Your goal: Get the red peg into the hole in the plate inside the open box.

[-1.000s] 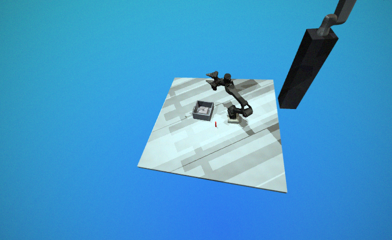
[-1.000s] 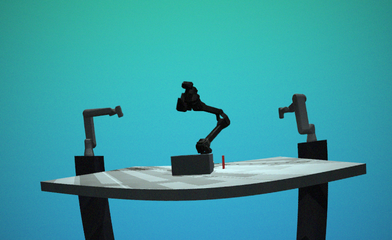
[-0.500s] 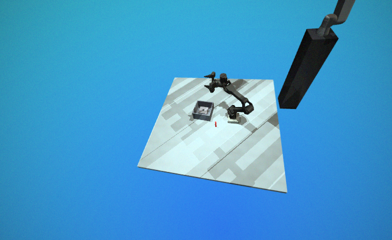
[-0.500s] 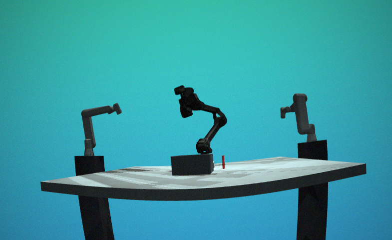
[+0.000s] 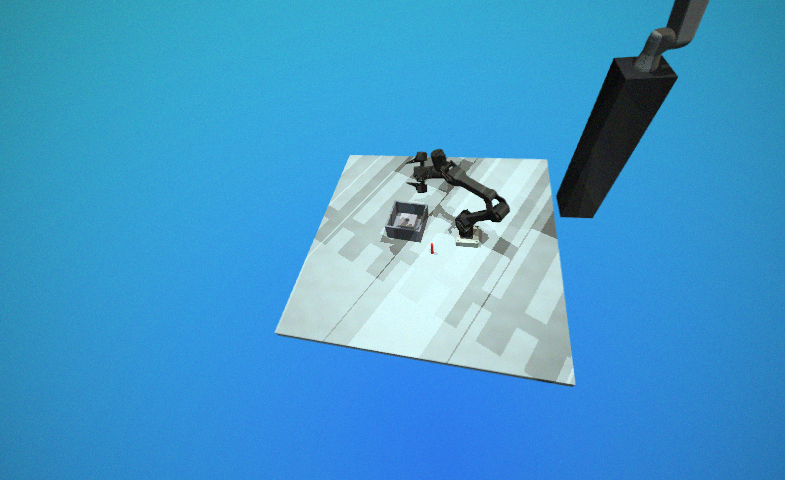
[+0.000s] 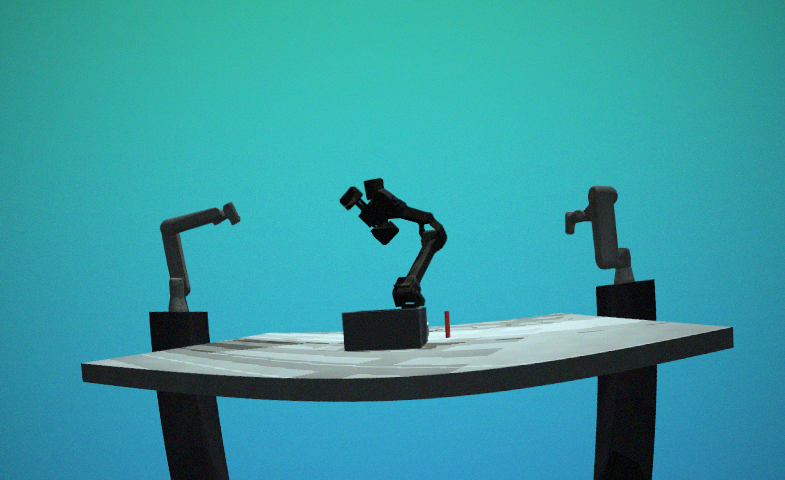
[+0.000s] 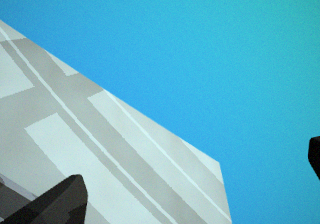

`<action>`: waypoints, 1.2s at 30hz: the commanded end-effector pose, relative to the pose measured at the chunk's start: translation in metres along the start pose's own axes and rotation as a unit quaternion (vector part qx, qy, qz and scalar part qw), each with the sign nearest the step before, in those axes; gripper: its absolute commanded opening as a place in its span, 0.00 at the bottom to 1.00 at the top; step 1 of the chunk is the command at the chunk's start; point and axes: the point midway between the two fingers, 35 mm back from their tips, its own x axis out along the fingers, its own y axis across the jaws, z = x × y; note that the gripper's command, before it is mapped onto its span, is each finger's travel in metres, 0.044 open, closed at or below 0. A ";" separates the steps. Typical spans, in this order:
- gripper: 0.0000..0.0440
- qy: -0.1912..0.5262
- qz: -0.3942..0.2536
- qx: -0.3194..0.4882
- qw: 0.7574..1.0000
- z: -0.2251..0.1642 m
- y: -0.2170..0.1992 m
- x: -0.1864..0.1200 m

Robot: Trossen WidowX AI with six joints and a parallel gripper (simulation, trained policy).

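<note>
From the top, we see our red peg (image 5: 432,248) (image 6: 447,324) standing between the open box (image 5: 389,230) (image 6: 384,330) and the arm's pale base (image 5: 467,243), slightly to the near side, probably left there for an easy reach. The box, left of the base, faces upward so a peg can be lowered onto the plate (image 5: 405,221) inside. Our claw (image 5: 415,173) (image 6: 367,218) (image 7: 199,169) is off at the far side, spread wide and empty.

In the exterior view, the peg stands upright just right of the box, which suits a grasp around its sides; our claw is high above the table (image 5: 384,309) (image 6: 325,389) (image 7: 120,159), tilted.

From the wrist, the two fingers stand well apart, leaving room for the peg, but we see only table and background beyond; we judge that we must swing back and aim down first.
</note>
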 end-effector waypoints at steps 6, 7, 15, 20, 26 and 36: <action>1.00 0.054 0.062 0.127 0.988 -0.008 0.030 0.011; 1.00 0.061 0.069 0.140 0.986 -0.009 0.034 0.012; 1.00 0.124 0.121 0.243 0.954 -0.013 0.067 0.016; 1.00 0.171 0.148 0.302 0.926 -0.015 0.088 0.015; 1.00 0.233 0.173 0.364 0.885 -0.015 0.115 0.011; 1.00 0.350 0.190 0.445 0.802 -0.014 0.161 -0.004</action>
